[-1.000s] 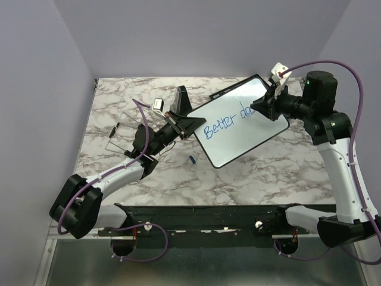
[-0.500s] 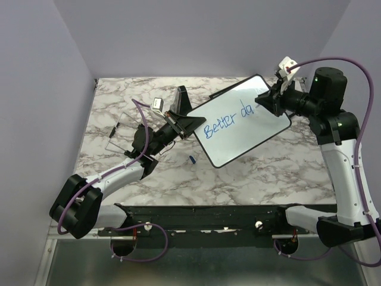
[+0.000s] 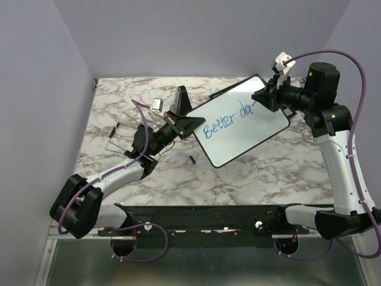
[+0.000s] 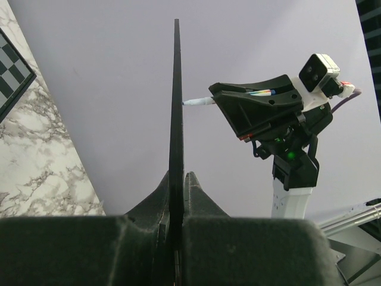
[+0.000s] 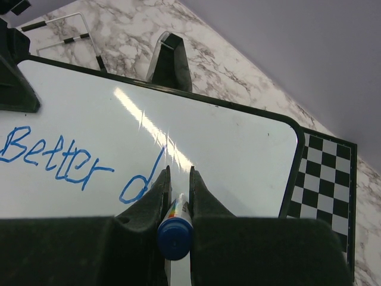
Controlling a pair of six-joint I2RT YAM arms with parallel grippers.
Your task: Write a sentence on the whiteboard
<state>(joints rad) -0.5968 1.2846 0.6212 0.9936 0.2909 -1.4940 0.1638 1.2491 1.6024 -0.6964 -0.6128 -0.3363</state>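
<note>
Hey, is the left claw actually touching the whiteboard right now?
Touching. The left wrist view shows the left claw shut on the whiteboard. The board is seen edge-on as a thin dark line, pinched between the jaws with no gap.

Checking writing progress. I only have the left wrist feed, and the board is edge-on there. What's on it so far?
Observer: The top view shows the whiteboard face. The blue writing reads "Better da", on one line.
Operator: Where's the marker cap?
Observer: A small blue piece, possibly the cap, lies on the table by the board's near corner.
Operator: Is the marker straight in the grip?
Observer: In the right wrist view, the marker sits centred between the fingers of the right gripper, pointing at the board just after the "d".
</note>
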